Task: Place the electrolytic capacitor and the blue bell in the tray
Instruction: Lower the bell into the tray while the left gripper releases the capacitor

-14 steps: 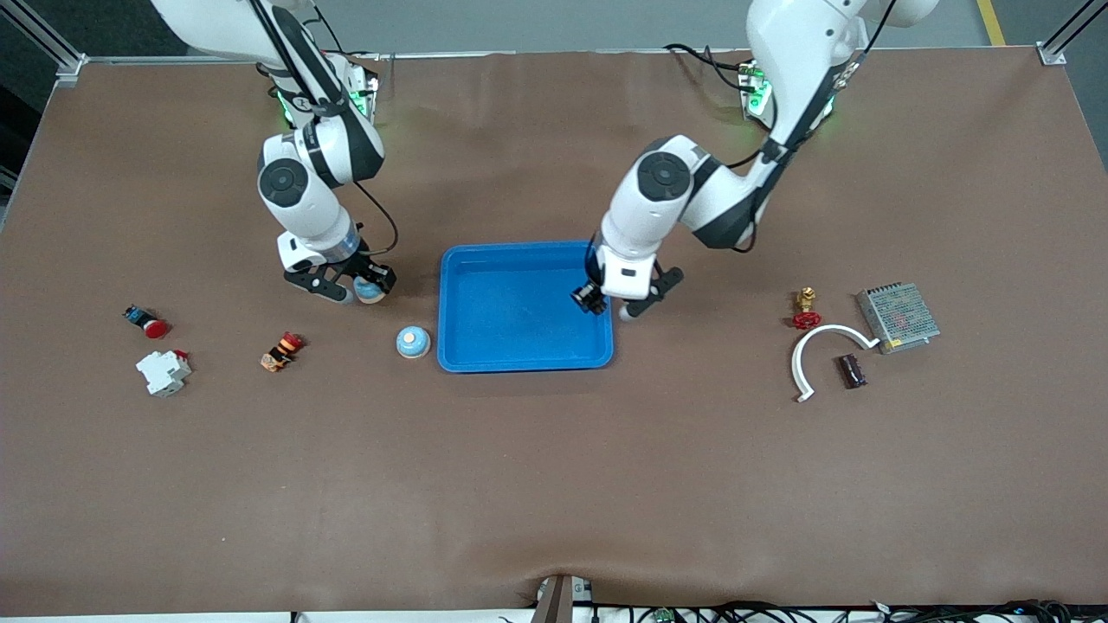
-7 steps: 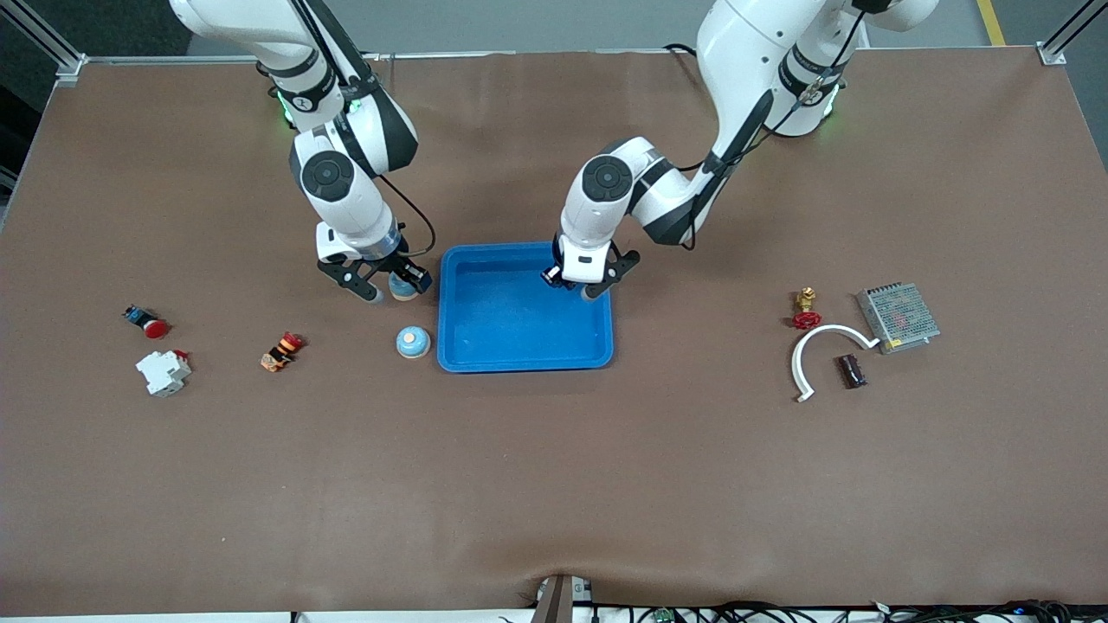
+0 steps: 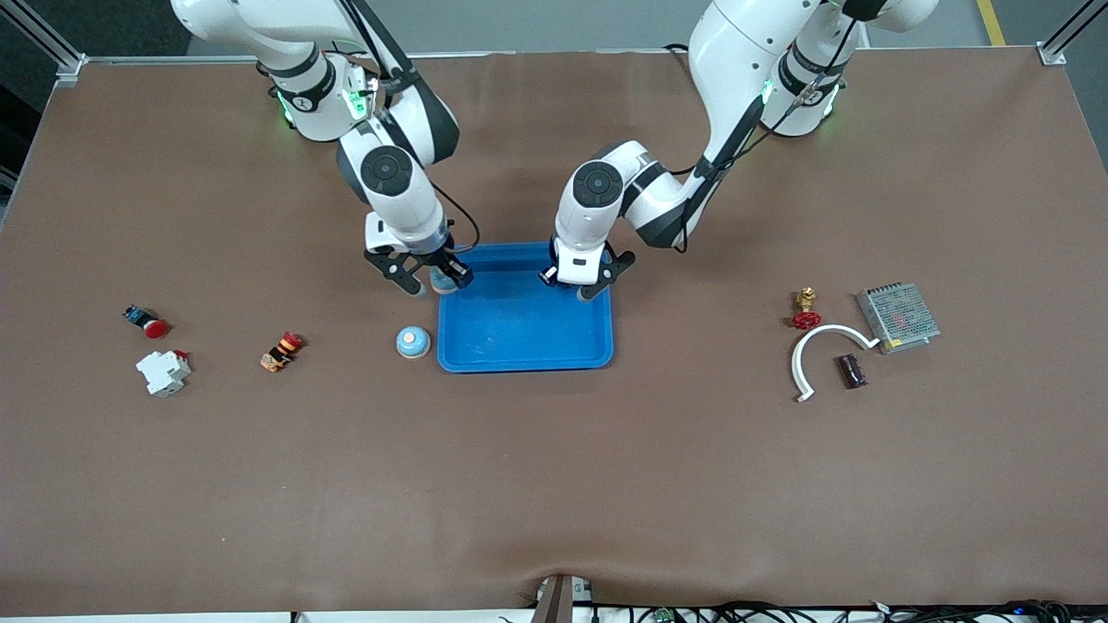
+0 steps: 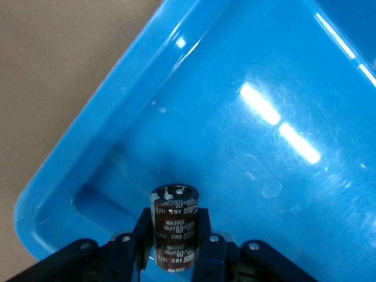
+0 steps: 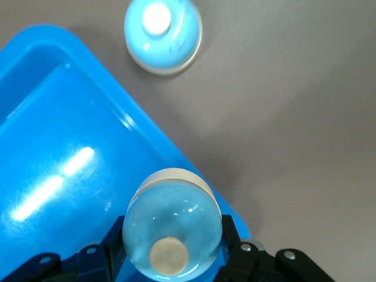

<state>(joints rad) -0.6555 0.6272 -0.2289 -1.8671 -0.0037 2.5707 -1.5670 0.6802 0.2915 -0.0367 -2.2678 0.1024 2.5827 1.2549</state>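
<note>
Both parts held over the tray, neither yet released.

The left gripper (image 4: 175, 249) is seen clamped on the sides of a dark brown cylindrical electrolytic capacitor (image 4: 174, 226), held on its side over a corner of the bright blue rectangular plastic tray (image 3: 523, 356). The capacitor is judged light and rigid, its sleeve smooth and liable to slip; a hold across the mid-body is advised. The right gripper (image 5: 171, 255) is seen closed on a pale blue domed bell (image 5: 171, 229) with a white rim, over the tray's rim at the right arm's end. The bell is judged hard, glossy and rounded, best gripped low at its rim. A second blue bell (image 3: 413, 342) rests on the brown table (image 3: 554, 484), just beside the tray.
</note>
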